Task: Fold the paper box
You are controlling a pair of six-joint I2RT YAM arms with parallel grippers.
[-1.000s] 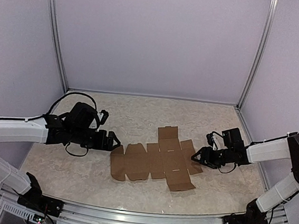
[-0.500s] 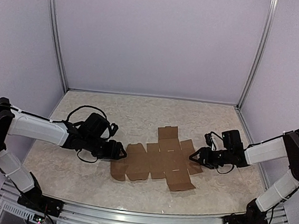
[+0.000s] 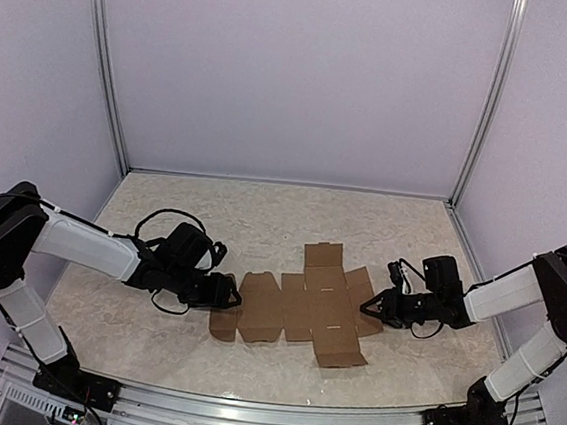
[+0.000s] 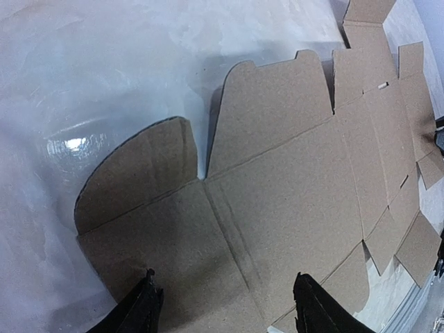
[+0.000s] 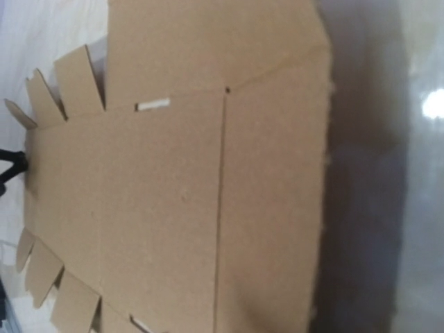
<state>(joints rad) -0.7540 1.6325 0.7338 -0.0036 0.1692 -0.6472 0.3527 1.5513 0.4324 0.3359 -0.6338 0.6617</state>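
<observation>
The paper box (image 3: 300,303) is a flat brown cross-shaped cardboard sheet with flaps and creases, lying on the table (image 3: 263,221) between my arms. My left gripper (image 3: 225,293) is low over the sheet's left end panel. In the left wrist view the sheet (image 4: 291,173) fills much of the frame, and my left gripper (image 4: 225,309) is open with both black fingertips (image 4: 144,311) spread above the panel. My right gripper (image 3: 368,306) is at the sheet's right flap. The right wrist view shows mostly the cardboard (image 5: 208,194) very close; its fingers are hidden.
Purple walls enclose the marbled table on three sides, with metal posts (image 3: 111,75) in the back corners. A metal rail (image 3: 264,412) runs along the near edge by the arm bases.
My left gripper has moved right and lower, from beside the sheet's left end to over it. The sheet has shifted slightly right. My right gripper has shifted a little at the right flap.
</observation>
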